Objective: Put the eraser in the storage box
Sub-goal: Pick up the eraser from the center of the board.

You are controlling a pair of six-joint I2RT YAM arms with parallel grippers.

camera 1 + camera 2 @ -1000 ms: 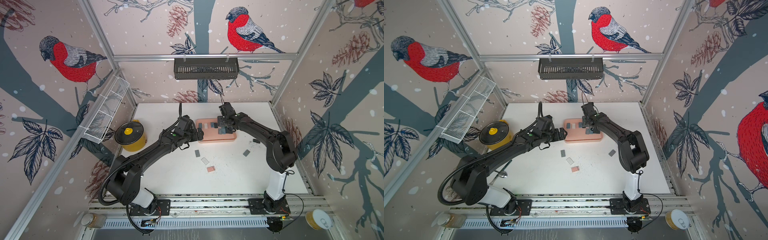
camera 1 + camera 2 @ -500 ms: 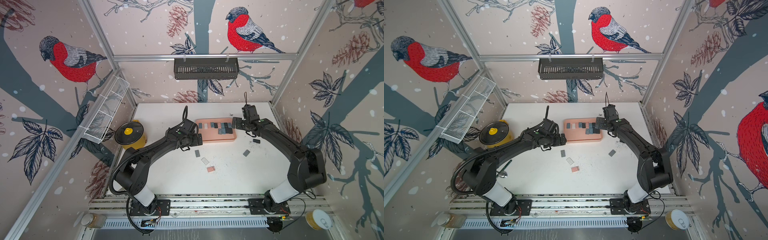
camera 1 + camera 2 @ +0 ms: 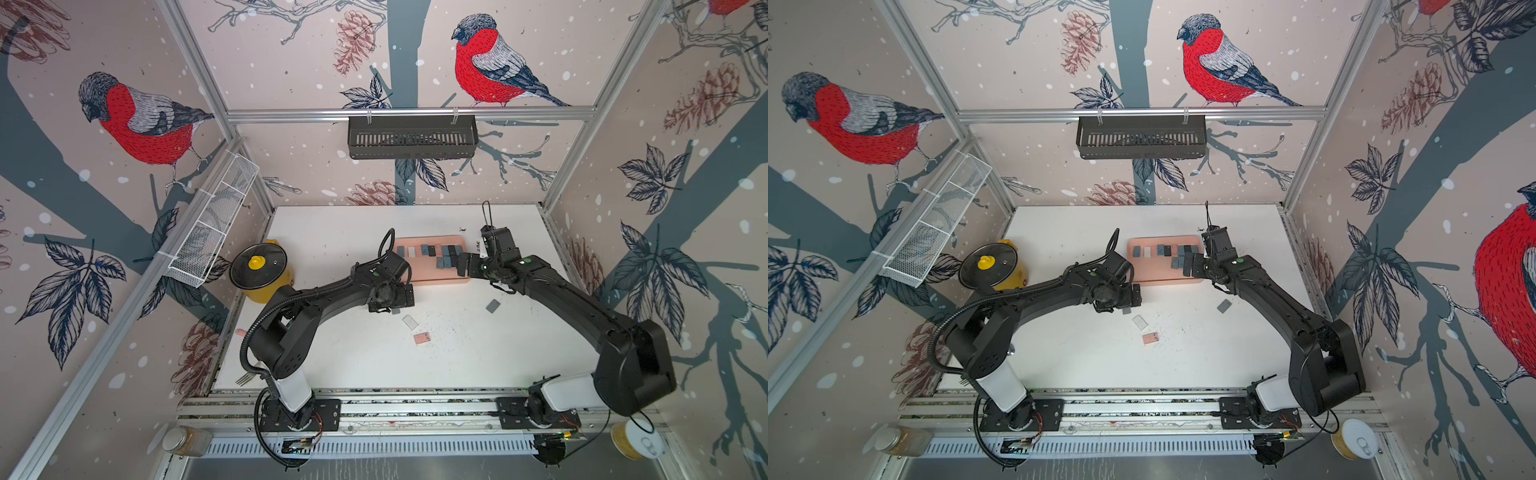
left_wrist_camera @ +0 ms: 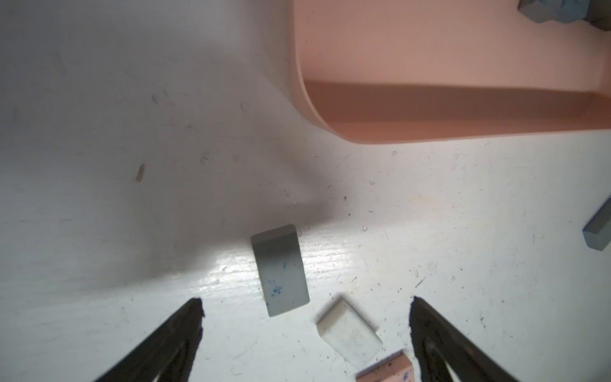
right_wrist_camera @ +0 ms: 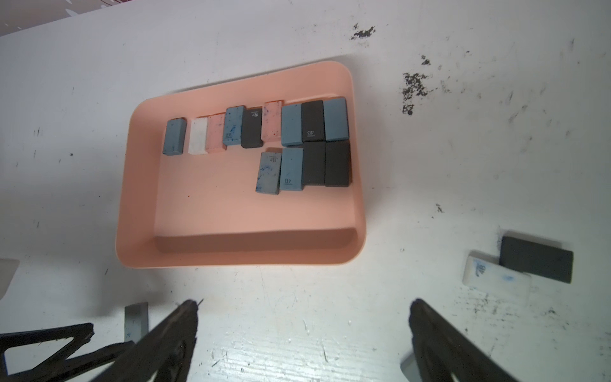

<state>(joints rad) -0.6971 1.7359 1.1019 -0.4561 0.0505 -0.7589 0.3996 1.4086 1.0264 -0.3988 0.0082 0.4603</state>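
Note:
The salmon-pink storage box (image 3: 422,277) (image 3: 1152,276) (image 5: 241,258) (image 4: 429,82) lies mid-table with several blue, black, pink and white erasers in rows inside. My left gripper (image 4: 305,302) (image 3: 390,300) is open just in front of the box, low over the table. A grey-blue eraser (image 4: 283,269) (image 3: 395,310) lies flat just ahead of its fingertips, a white eraser (image 4: 348,330) (image 3: 409,322) between them. My right gripper (image 5: 303,302) (image 3: 462,266) is open and empty by the box's right end.
A pink eraser (image 3: 422,338) and a grey eraser (image 3: 492,306) lie loose on the table. A black eraser (image 5: 535,259) and a white eraser (image 5: 496,274) lie right of the box. A yellow pot (image 3: 259,270) stands at the left edge.
My right gripper has opened wide and drawn back from inside the box to its right end. My left gripper has swung from the box's left side toward the front, over the loose erasers.

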